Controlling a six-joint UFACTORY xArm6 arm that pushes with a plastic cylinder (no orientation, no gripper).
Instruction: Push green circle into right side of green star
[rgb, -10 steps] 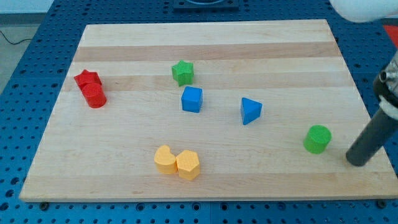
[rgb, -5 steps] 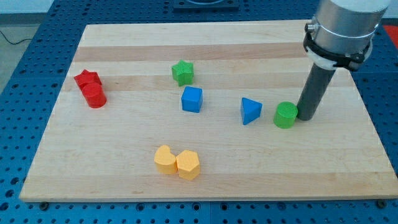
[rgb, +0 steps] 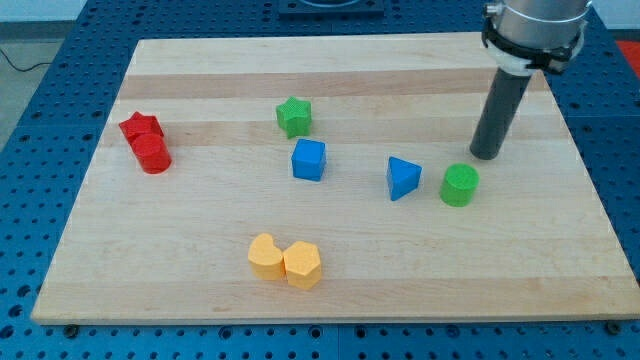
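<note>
Wood board (rgb: 340, 70) on blue pegboard (rgb: 50, 120).

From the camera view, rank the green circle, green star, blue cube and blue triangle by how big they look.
1. Green circle looks largest.
2. Blue cube looks next largest, then blue triangle.
3. Green star looks smallest, though it sits nearer the view's top, possibly farther from the camera.

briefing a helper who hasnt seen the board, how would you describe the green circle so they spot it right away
Start at the wooden board and look toward the view's right, just below and left of my tip, which stands apart from it. The green circle sits there, right of the blue triangle. It is a round, flat-topped cylinder, unlike the pointed green star further left.
</note>
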